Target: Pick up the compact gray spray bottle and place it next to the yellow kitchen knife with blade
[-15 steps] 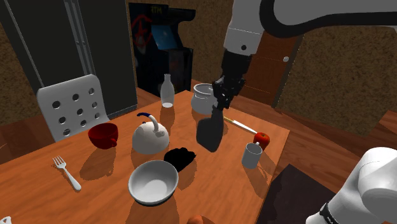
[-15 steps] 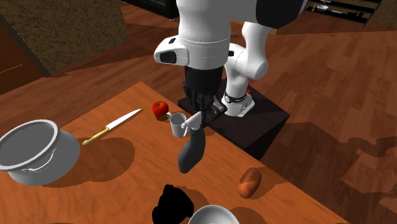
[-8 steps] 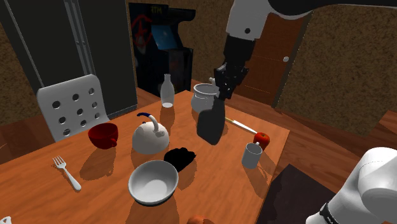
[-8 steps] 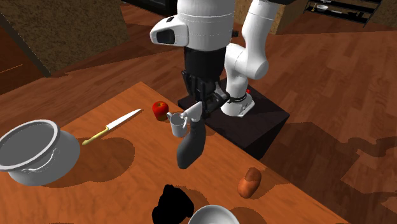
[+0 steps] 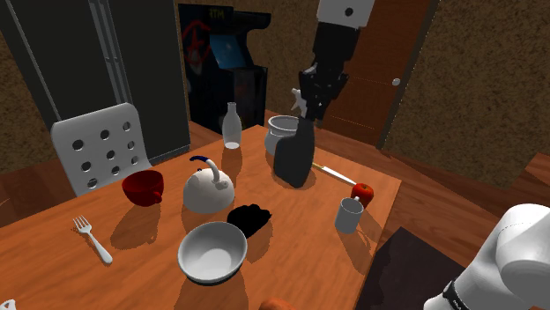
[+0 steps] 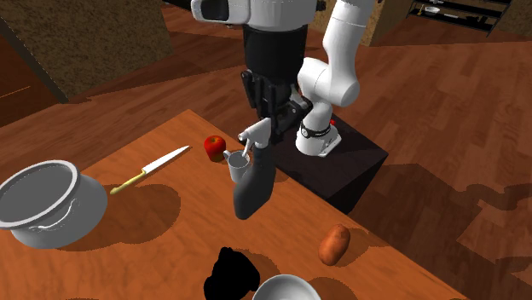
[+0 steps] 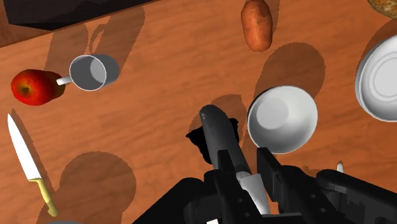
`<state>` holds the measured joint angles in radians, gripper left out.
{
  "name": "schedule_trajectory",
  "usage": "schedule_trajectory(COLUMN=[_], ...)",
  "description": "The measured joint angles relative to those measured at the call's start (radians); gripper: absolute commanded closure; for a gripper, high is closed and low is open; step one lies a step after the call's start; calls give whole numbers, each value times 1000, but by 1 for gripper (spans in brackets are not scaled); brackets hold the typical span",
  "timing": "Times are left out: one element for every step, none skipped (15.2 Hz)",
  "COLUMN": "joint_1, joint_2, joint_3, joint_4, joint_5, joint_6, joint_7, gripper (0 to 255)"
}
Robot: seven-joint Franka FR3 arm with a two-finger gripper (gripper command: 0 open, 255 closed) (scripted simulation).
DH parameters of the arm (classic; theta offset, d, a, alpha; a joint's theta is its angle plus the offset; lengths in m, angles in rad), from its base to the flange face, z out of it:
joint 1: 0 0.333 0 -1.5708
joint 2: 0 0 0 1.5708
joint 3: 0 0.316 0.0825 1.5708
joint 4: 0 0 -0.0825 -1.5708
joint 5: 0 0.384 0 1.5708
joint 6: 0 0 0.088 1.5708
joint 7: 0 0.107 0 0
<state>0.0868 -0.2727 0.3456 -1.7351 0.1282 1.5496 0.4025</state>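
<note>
Dark gray spray bottle (image 5: 294,160), smooth and matte, swollen at the base and narrowing to a pale trigger head; pinched at that head between the black jaws, hanging in the air clear of the wood-grain counter (image 5: 300,251). In the shoulder view, just in front of a round gray pot (image 5: 280,134) and beside the knife (image 5: 333,173), touching neither. Knife flat on the counter: slim white pointed blade, yellow handle. Near the blade's tip a glossy red apple (image 5: 362,192), and next to that a small gray mug (image 5: 349,214) with a side handle. Farther out, a lumpy black shape (image 5: 249,218), a deep white bowl (image 5: 211,251), a domed white kettle (image 5: 208,188) with a dark arched handle, a red cup (image 5: 143,187), a pale fork (image 5: 93,239), a slender white bottle (image 5: 231,126). Near the counter's edge in the second exterior view, an oblong brown potato (image 6: 335,244).
</note>
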Motion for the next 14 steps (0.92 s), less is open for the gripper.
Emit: schedule_trajectory(joint_1=[-1, -2, -2, -2, -2, -3, -3, -4, -3, -3, -8, -15, -24, -33], joint_2=[5, 8, 17, 24, 29, 34, 45, 51, 58, 67, 75, 70, 77, 90], joint_3=[-1, -2, 0, 1, 2, 2, 3, 4, 5, 7, 1, -13, -26, -39], joint_4=[19, 37, 63, 82, 100, 117, 143, 162, 182, 204, 220, 215, 229, 244], joint_5=[-2, -3, -6, -7, -9, -10, -13, -15, -17, -20, -23, -22, -26, -30], joint_6=[-15, -29, -46, -59, -72, -84, -100, -113, -126, -138, -149, -150, -158, -164], joint_7=[-1, 1, 4, 7, 10, 11, 13, 15, 18, 22, 12, -8, -30, -51], gripper=[255, 255, 255, 255, 255, 255, 255, 255, 255, 255, 255, 255, 255, 255])
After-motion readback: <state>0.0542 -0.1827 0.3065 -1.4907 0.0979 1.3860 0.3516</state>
